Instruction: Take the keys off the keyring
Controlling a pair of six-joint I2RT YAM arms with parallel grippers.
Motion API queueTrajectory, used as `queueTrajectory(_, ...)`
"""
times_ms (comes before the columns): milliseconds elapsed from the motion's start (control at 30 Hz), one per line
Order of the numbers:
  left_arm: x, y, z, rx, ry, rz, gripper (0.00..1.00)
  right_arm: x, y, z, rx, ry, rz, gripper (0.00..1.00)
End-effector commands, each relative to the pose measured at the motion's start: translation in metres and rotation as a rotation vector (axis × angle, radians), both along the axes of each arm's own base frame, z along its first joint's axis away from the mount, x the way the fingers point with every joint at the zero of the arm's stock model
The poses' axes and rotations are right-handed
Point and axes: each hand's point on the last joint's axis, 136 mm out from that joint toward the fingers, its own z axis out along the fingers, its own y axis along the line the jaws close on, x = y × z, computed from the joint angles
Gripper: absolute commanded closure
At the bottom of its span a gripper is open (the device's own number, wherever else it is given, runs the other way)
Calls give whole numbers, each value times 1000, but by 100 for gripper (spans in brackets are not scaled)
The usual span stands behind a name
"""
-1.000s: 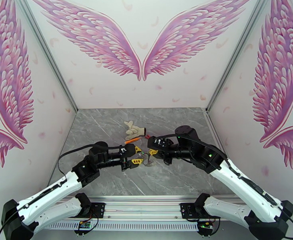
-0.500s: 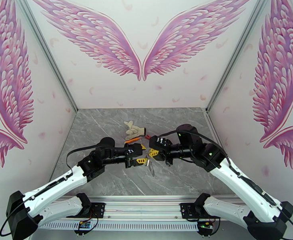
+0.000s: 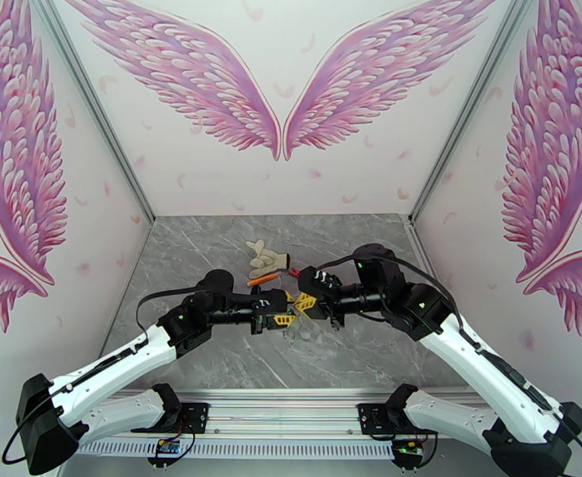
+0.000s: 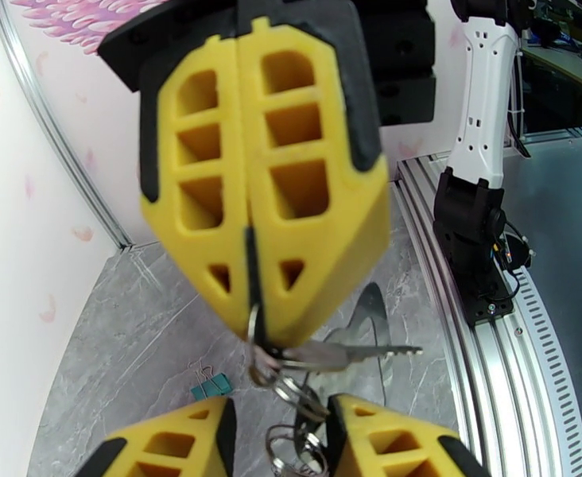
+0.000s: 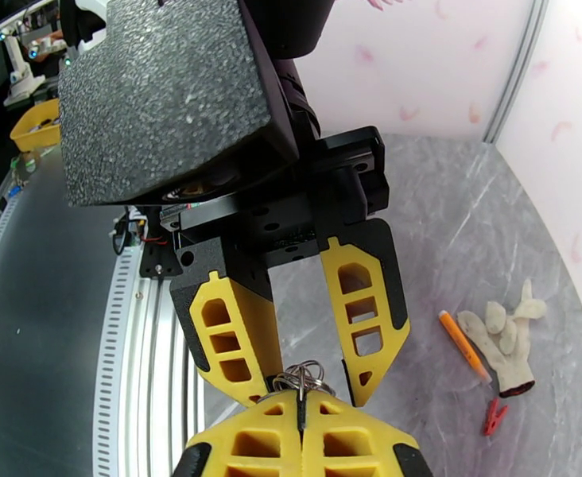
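Fingers of our right gripper (image 4: 258, 331) press together on a ring of the keys (image 4: 347, 355), held above the table (image 4: 132, 327).
Our left gripper (image 5: 309, 387) gapes around them; left wrist adds one teal clip (image 4: 211, 385), right wrist one glove (image 5: 506, 343), one orange stick (image 5: 463, 343), one red clip (image 5: 494, 416).

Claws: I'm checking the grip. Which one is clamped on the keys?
The right claw: its yellow fingers are pressed together on the keys, while the left claw stands spread open.
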Motion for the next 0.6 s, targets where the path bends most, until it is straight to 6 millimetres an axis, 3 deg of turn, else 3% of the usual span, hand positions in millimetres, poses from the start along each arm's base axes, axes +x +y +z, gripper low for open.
queueTrajectory(0, -4, -3, 9, -32, 3, -24, 67, -2, -1, 16, 34, -7, 2, 100)
queueTrajectory(333, -4, -3, 9, -54, 25, -18, 75, 0, -2, 14, 32, -10, -15, 100)
queueTrajectory(567, -4, -3, 2, -42, 34, -21, 69, -1, -2, 18, 40, -16, -13, 100)
